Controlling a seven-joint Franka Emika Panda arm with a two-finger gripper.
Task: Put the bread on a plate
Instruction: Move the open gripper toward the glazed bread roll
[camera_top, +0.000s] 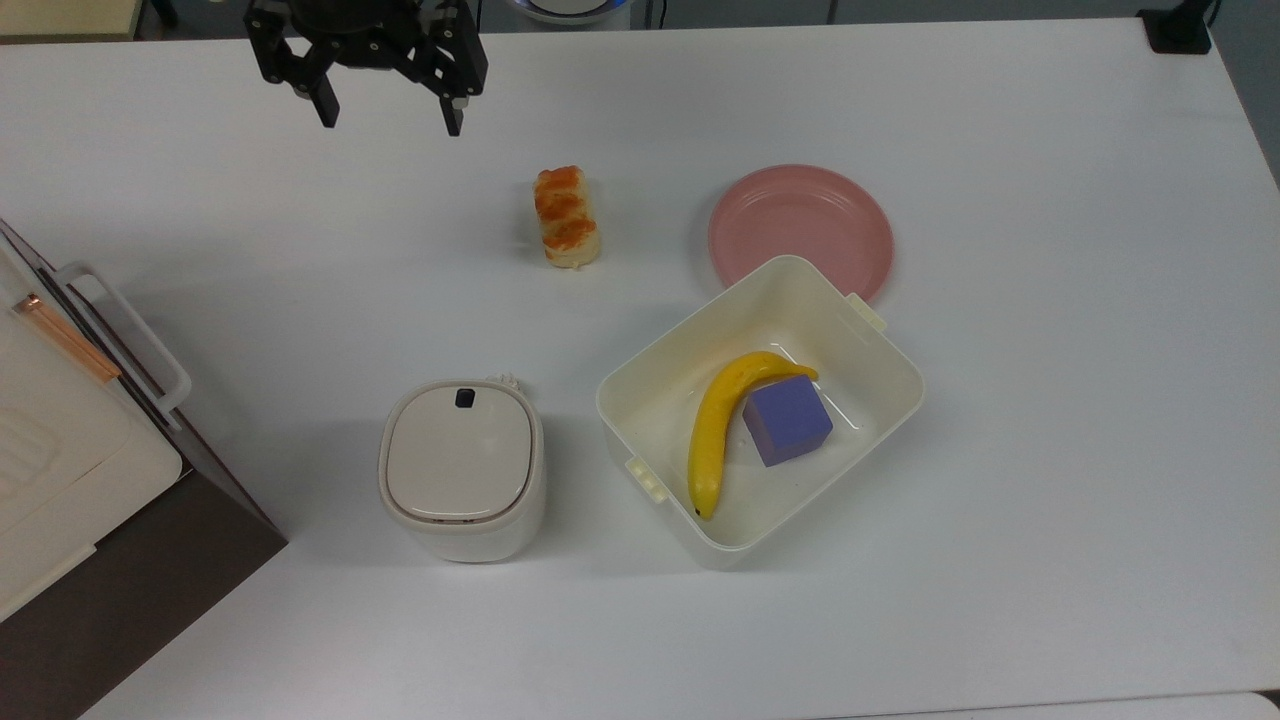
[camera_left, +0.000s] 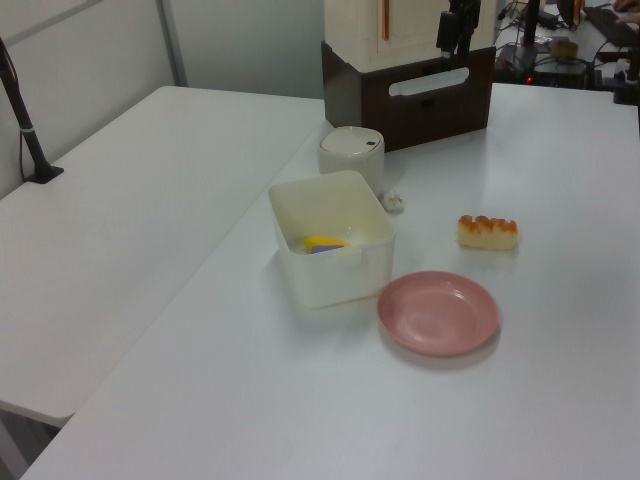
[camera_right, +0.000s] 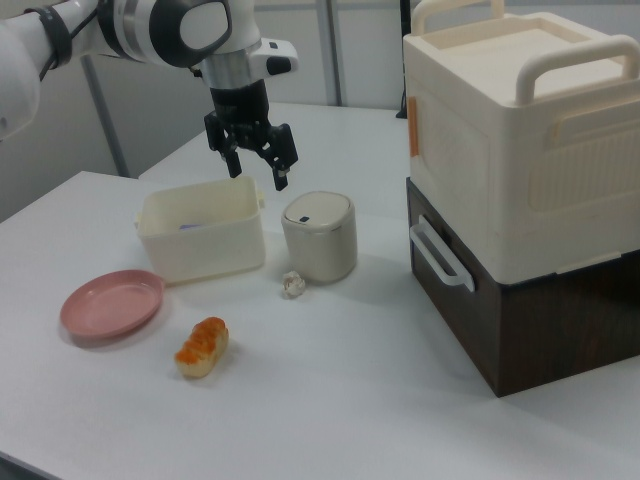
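Above table, gripper (camera_top: 391, 113) open, bread (camera_top: 567, 217) untouched

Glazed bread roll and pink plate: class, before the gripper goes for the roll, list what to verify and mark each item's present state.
1. Black two-finger gripper open, holding nothing: ok.
2. Small glazed bread roll lies free on the white table, nothing touching it: ok.
3. Round pink plate bare: ok.
4. Gripper over the roll: not ok; it hangs toward the top view's upper left.
5. Cream plastic tub overlaps the plate's edge in the top view; contact: cannot tell.
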